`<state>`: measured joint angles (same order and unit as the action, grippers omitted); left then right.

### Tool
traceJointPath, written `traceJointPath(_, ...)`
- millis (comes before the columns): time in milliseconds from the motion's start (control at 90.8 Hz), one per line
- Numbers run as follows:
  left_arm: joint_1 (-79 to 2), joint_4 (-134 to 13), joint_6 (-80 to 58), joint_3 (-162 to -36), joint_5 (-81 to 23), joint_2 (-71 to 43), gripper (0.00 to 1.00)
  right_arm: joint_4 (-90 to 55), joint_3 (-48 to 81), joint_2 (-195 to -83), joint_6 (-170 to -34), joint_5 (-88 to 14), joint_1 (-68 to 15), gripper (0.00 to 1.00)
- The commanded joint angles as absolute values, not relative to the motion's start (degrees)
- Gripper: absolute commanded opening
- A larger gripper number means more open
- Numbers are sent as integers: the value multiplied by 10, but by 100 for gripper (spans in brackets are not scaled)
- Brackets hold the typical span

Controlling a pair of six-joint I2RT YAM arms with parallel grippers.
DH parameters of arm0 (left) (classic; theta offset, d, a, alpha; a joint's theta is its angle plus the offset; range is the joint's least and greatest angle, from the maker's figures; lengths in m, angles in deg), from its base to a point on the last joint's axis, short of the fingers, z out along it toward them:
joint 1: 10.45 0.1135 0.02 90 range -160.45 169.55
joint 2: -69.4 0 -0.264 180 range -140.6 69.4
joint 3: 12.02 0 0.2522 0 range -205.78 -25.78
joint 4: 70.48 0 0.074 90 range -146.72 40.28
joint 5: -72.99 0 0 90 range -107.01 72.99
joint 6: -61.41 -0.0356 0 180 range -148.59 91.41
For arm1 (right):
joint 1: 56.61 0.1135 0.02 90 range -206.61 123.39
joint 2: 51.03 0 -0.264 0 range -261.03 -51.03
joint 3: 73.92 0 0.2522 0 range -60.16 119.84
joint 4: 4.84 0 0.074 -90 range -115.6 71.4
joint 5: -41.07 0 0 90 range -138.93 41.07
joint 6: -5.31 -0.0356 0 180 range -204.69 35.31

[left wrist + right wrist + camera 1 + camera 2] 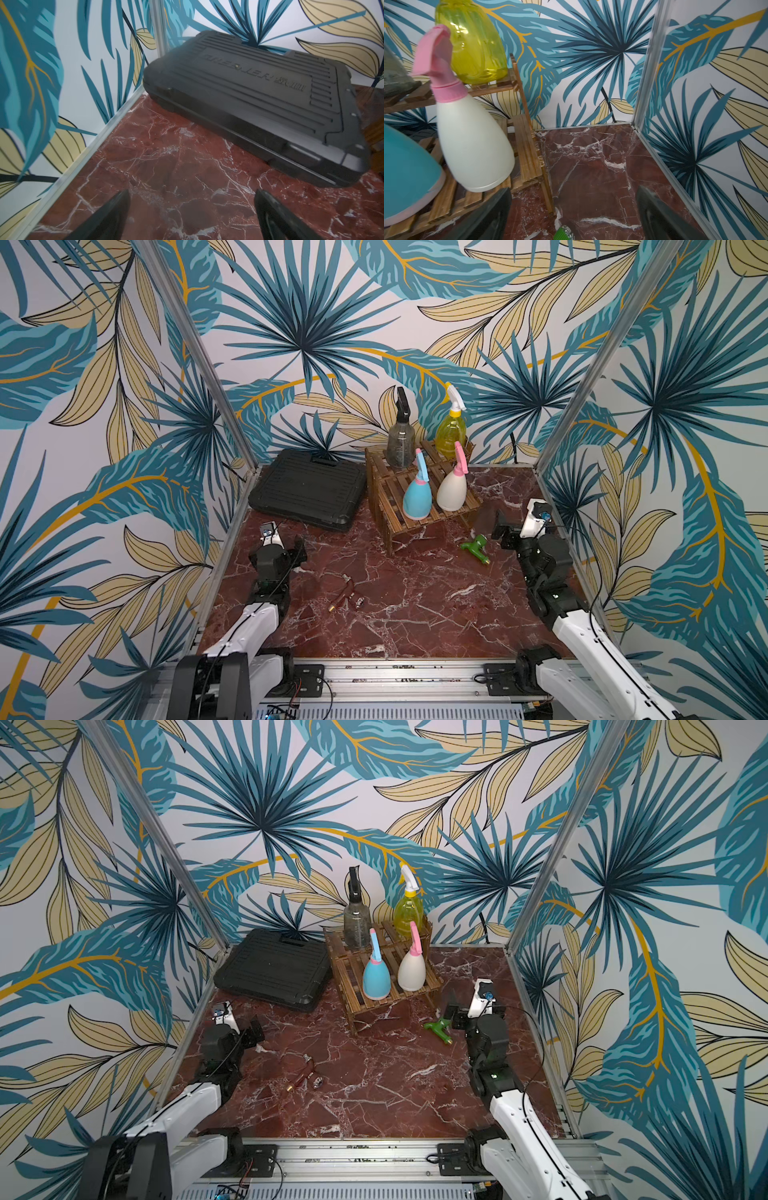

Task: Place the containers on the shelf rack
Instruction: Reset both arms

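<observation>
In both top views the wooden shelf rack point(386, 493) point(349, 973) stands at the back of the table. The smoky grey bottle point(400, 437) point(356, 919) and the yellow bottle point(451, 431) point(409, 913) stand on its upper step. On the lower step are the light blue bottle point(417, 497) point(376, 977) and the white bottle point(452, 489) point(411, 969). My right gripper point(496, 526) point(574, 191) is open and empty, raised beside the rack's right end point(527, 158), near the white bottle point(473, 141). My left gripper point(293, 547) point(192, 197) is open and empty over bare table.
A flat black ribbed case point(309, 489) point(259, 99) lies at the back left, ahead of my left gripper. A small green spray nozzle point(478, 547) point(562, 232) lies below and a little to the left of my right gripper. A small brown fitting point(343, 593) lies mid-table. Walls enclose three sides.
</observation>
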<state>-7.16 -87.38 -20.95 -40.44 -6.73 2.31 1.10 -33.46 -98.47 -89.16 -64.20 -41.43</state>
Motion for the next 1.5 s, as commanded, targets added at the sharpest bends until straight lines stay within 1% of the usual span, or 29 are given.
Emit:
traceJointPath(0,-69,-1131,-239,-393,-143,-74,100,114,-375,-1008,-907,-625,-441,99)
traceJointPath(55,-70,-1202,-266,-392,-182,-124,100,144,-388,-1031,-905,-623,-453,99)
traceJointPath(121,-70,-1213,-276,-404,-214,-176,100,178,-401,-1059,-900,-622,-466,99)
traceJointPath(165,-72,-1268,-286,-406,-240,-216,100,198,-410,-1074,-895,-619,-476,99)
traceJointPath(209,-73,-1267,-292,-409,-253,-217,100,217,-419,-1089,-889,-617,-486,99)
traceJointPath(264,-74,-1175,-292,-434,-236,-190,100,244,-431,-1110,-882,-612,-497,99)
traceJointPath(330,-89,-1115,-291,-464,-186,-188,100,291,-446,-1141,-873,-603,-512,99)
traceJointPath(363,-110,-1109,-305,-470,-150,-191,100,313,-451,-1156,-870,-599,-518,99)
traceJointPath(419,-127,-1123,-324,-470,-125,-201,100,360,-458,-1185,-864,-593,-528,99)
traceJointPath(518,-129,-1122,-325,-470,-123,-200,100,448,-468,-1256,-852,-569,-544,99)
traceJointPath(628,-129,-1123,-325,-470,-124,-201,100,516,-469,-1327,-854,-502,-561,99)
traceJointPath(727,-129,-1122,-326,-470,-125,-201,100,604,-480,-1389,-852,-469,-567,99)
traceJointPath(782,-129,-1122,-325,-470,-124,-201,100,574,-476,-1380,-854,-456,-572,99)
traceJointPath(826,-129,-1122,-326,-470,-126,-201,100,590,-476,-1385,-854,-454,-573,99)
traceJointPath(1487,-129,-1114,-332,-474,-143,-201,100,578,-474,-1383,-854,-456,-573,99)
